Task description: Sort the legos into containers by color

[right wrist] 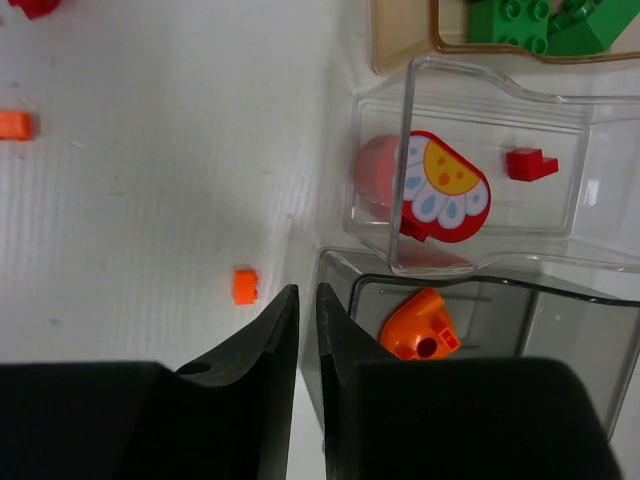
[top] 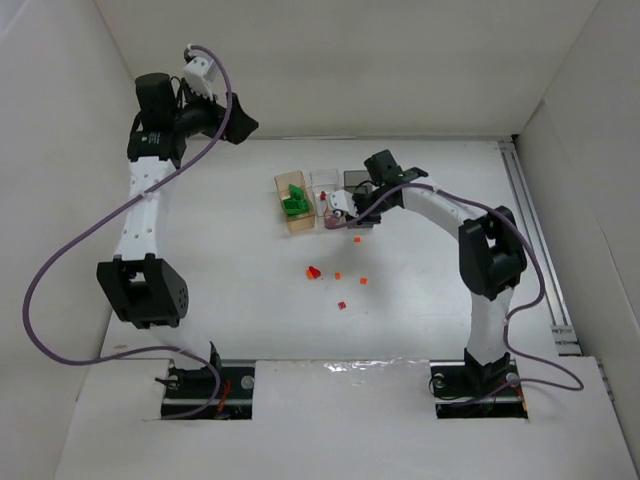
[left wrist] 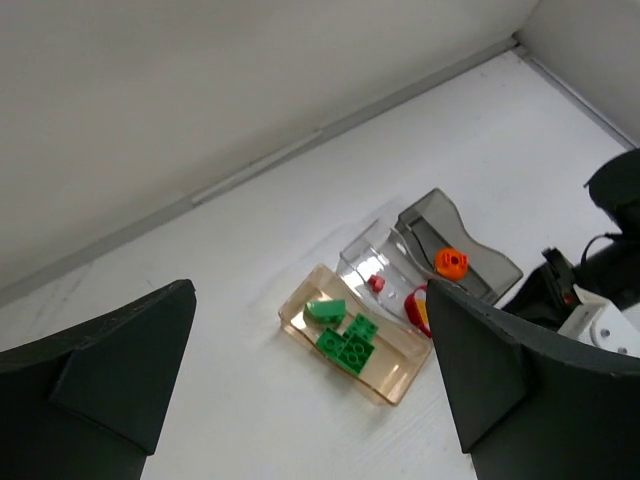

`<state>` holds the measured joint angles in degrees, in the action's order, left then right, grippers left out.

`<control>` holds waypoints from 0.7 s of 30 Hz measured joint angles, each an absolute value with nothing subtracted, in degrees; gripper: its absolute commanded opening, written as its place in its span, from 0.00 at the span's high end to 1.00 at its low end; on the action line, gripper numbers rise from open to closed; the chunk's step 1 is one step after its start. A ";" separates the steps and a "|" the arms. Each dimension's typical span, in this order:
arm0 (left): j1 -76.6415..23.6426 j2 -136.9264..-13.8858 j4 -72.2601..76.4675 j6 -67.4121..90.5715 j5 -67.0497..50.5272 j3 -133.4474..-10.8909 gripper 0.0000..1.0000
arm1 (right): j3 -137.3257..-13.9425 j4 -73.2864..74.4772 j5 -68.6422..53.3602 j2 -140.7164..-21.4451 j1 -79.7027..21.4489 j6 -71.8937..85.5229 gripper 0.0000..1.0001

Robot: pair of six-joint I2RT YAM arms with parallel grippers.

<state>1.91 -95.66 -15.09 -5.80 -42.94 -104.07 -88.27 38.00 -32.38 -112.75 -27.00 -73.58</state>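
My right gripper hangs over the near wall of the smoky grey translucent plastic bin. Its jaws are drawn almost together, with only a sliver of white table between them and nothing held. My left gripper sits high and well apart from the work, jaws spread wide and empty.

I read this as the gap between deliveries. The tan-orange translucent plastic bin holds the green bricks. The clear plastic bin holds a tiny red brick and a round red piece with a printed flower face. The grey bin holds the round orange piece.

A few loose legos lie on the white table nearer the arm bases. The closest is a tiny orange brick, just beside the grey bin. I'd take that one next: spread the jaws, slide off the bin wall, come down square on a very small target, then lift it in with the other orange.

From overhead, my right forearm covers the grey bin and part of the clear one. The loose pieces there are specks, and I can barely tell red from orange. The right wrist view crops the tan-orange bin at its top edge, and my own fingers block the grey bin's near corner. The left wrist view shows none of the loose pieces.
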 measured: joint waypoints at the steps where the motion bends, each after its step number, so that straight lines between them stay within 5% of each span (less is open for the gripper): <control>1: 2.13 -96.12 -15.64 -5.91 -43.27 -103.24 0.00 | -89.80 38.74 -31.90 -114.06 -26.98 -74.76 0.82; 21: 2.70 -101.12 -19.44 -6.52 -46.68 -99.33 0.00 | -93.65 48.64 -24.86 -117.93 -28.53 -83.13 0.62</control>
<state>2.70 -101.12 -19.44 -6.52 -46.68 -99.33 -93.65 48.64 -24.86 -117.93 -28.53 -83.13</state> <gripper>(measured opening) 0.993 0.374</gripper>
